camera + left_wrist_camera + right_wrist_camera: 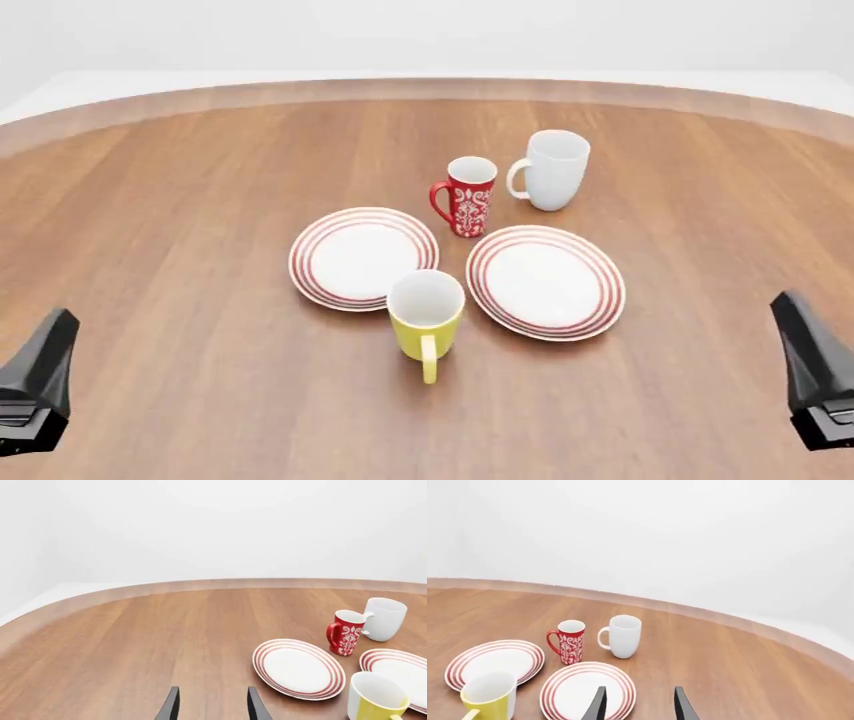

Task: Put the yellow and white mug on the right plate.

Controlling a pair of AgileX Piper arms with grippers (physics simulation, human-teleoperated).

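- Mug position: the yellow and white mug [426,312] stands upright on the table [174,250], well apart from both grippers. It sits in front of the gap between the two plates, its rim overlapping the near edge of the left plate [363,257] in the front view, with its handle pointing toward the arms.
- Relative to the mug, the right plate [545,281] lies just beside it, to the right and slightly farther back.
- Counts: three mugs and two ringed plates. The red mug [467,195] and the white mug [553,169] stand side by side beyond the yellow and white mug, behind the plates.
- Left gripper [212,707]: fingers spread apart, holding nothing, low at the near left of the table.
- Right gripper [638,707]: fingers likewise spread and empty, low at the near right, facing the right plate.
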